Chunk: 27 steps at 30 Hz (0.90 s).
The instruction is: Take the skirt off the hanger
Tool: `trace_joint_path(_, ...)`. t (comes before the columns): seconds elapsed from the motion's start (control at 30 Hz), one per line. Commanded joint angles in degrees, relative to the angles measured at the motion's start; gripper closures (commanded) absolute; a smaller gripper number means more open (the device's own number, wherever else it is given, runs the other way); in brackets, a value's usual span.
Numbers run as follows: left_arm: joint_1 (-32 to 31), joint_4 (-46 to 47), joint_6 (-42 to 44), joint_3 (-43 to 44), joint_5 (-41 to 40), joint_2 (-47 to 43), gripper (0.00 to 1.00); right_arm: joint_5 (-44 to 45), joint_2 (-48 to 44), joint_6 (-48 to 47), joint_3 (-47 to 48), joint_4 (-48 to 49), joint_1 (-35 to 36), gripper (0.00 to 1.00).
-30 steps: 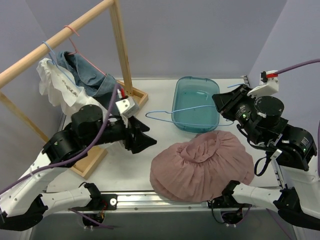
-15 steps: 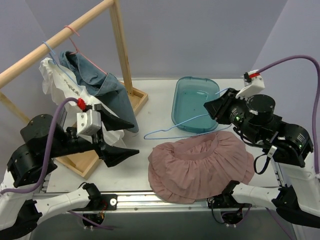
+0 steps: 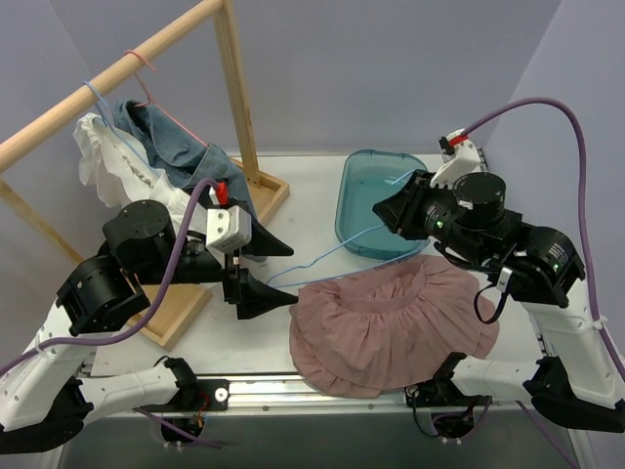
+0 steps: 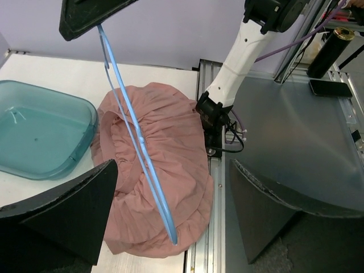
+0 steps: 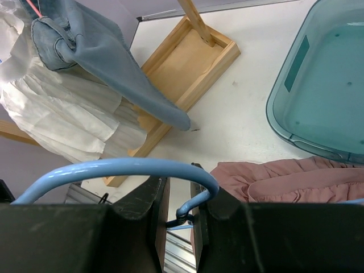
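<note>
The pink skirt [image 3: 391, 322] lies in a heap on the table near the front edge, also in the left wrist view as skirt [image 4: 170, 119]. The blue wire hanger [image 3: 327, 257] hangs above its left part, held level. My right gripper [image 3: 391, 210] is shut on the hanger [image 5: 131, 168] at the twisted neck below the hook. My left gripper [image 3: 291, 276] is open, with the hanger's free end [image 4: 165, 210] between its fingers [image 4: 68, 210], touching neither. Whether the wire touches the skirt I cannot tell.
A teal plastic bin [image 3: 381, 195] sits behind the skirt. The wooden rack [image 3: 107, 78] stands at the left with a denim garment [image 3: 171, 147] and a white garment [image 3: 107, 166] hanging on it; its base frame [image 3: 273, 191] rests on the table.
The skirt has slumped flatter on the table. My right gripper carried the hanger leftward. My left gripper drew back, opened wider, then came up around the hanger's free end.
</note>
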Motion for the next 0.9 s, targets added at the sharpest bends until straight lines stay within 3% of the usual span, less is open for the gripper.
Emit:
trace_joint_path(0.0,-0.1,-2.4,0.4,2.0,-0.8,1.5,0.12,-2.0,1.5,-0.6,1.3,3.3,0.6,1.0)
trace_joint_path(0.13,-0.1,-5.2,0.4,2.9,-2.8,2.6,0.18,-3.6,2.4,-1.0,2.3,3.5,0.6,1.0)
trace_joint_path(0.3,-0.1,-10.9,-0.7,5.7,-7.9,5.8,0.47,-5.5,3.1,-1.0,2.9,4.7,0.5,1.0)
trace_joint_path(0.37,-0.1,-14.2,-1.0,7.6,-10.8,7.2,0.64,-6.8,3.1,-1.1,2.9,4.8,0.5,1.0)
trace_joint_path(0.4,-0.1,-15.0,-1.3,8.3,-12.1,7.5,0.97,-7.1,3.2,-1.6,2.7,4.8,0.5,1.0)
trace_joint_path(0.47,0.1,-16.3,-2.2,9.1,-13.8,7.4,0.98,-7.5,3.1,-2.5,2.6,4.7,0.5,0.99)
trace_joint_path(0.53,0.4,-16.5,-3.3,9.4,-14.9,7.1,0.98,-8.2,2.5,-4.4,1.7,4.8,0.5,0.62)
trace_joint_path(0.6,2.6,-16.7,-4.4,9.5,-12.5,6.2,0.98,-12.6,2.1,-5.9,0.8,4.3,0.4,0.36)
trace_joint_path(0.67,7.7,-17.2,-5.4,10.4,-7.9,6.1,0.98,-14.7,1.8,-7.7,0.0,3.6,0.4,0.24)
trace_joint_path(0.73,11.4,-17.7,-6.3,11.1,-2.3,6.1,0.98,-15.7,0.8,-8.2,-1.8,3.2,0.4,0.0)
trace_joint_path(0.87,20.8,-22.1,-5.8,14.6,3.7,6.2,0.98,-14.0,-5.4,-8.8,-5.8,4.1,0.4,0.0)
